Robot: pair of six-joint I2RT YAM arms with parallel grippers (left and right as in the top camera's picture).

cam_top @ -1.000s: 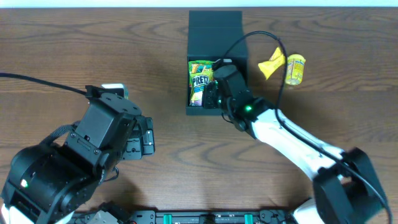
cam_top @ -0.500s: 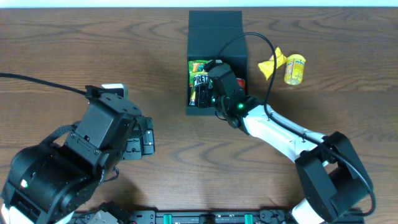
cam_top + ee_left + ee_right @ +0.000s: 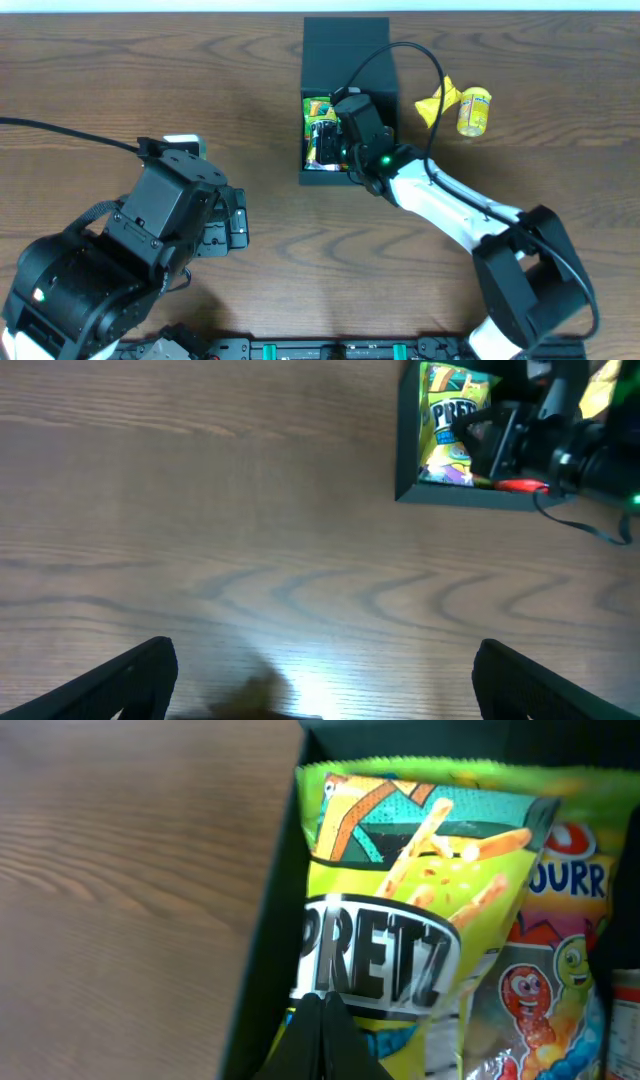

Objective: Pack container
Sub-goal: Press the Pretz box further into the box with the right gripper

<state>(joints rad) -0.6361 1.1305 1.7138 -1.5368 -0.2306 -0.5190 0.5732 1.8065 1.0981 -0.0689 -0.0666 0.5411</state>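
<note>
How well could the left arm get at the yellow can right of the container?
Probably not directly: the container and the right arm reaching into it lie between the left arm and the yellow can.

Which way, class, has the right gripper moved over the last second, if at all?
Yes. The right gripper has shifted left across the container, now covering the Pretz bag's lower half.

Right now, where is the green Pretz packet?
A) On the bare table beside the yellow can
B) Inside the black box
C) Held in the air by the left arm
B: the Pretz packet lies within the dark walls of the container, beside a gummy packet, while the left gripper is open and holds nothing.
</note>
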